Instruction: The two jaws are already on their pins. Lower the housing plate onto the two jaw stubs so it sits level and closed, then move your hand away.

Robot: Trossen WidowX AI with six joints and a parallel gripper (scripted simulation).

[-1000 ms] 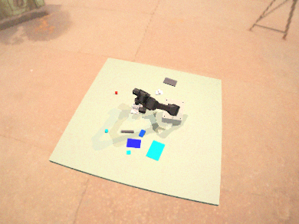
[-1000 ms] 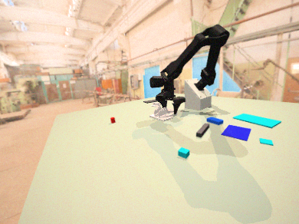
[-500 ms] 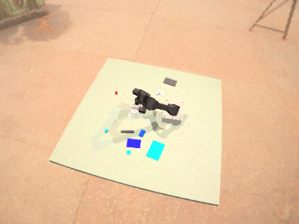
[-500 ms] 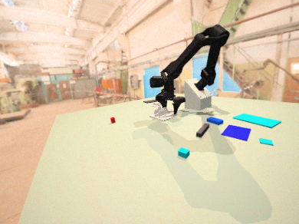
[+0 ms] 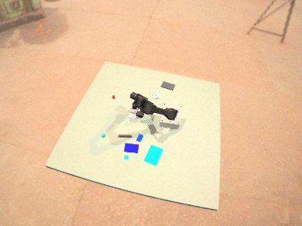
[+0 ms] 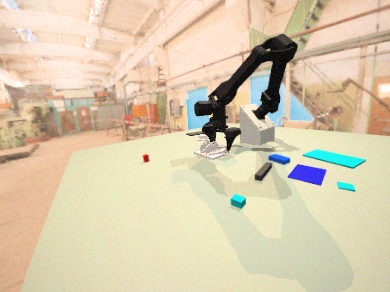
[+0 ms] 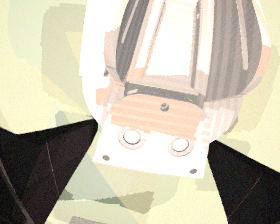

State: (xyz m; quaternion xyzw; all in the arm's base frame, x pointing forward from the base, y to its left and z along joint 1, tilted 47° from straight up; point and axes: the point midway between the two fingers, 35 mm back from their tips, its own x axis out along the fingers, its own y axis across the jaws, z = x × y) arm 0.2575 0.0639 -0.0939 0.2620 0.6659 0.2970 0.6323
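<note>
Housing plate [image 7: 155, 116] lies between wide-open, empty jaws [image 6: 220, 139] [image 7: 154, 134], low over the pale green tabletop [image 5: 186, 182] [image 6: 150, 230].

Before you: mat [image 5: 186, 182] [image 6: 125, 220], pale yellow-green; arm [image 5: 149, 107] [image 6: 240, 75], black; base [image 5: 170, 121] [image 6: 256, 129], light grey; your large sheet [image 5: 153, 155] [image 6: 334, 158], cyan; small block [image 5: 113, 97] [image 6: 146, 158], red; bar [image 5: 125, 135] [image 6: 263, 171], dark brown-grey.

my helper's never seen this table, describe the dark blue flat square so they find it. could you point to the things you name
On the pale green mat [image 5: 186, 182] [image 6: 150, 230], look beside the big cyan rectangle [image 5: 153, 155] [image 6: 334, 158]. The dark blue square [image 5: 131, 148] [image 6: 307, 174] lies flat, darker than its neighbours.
</note>
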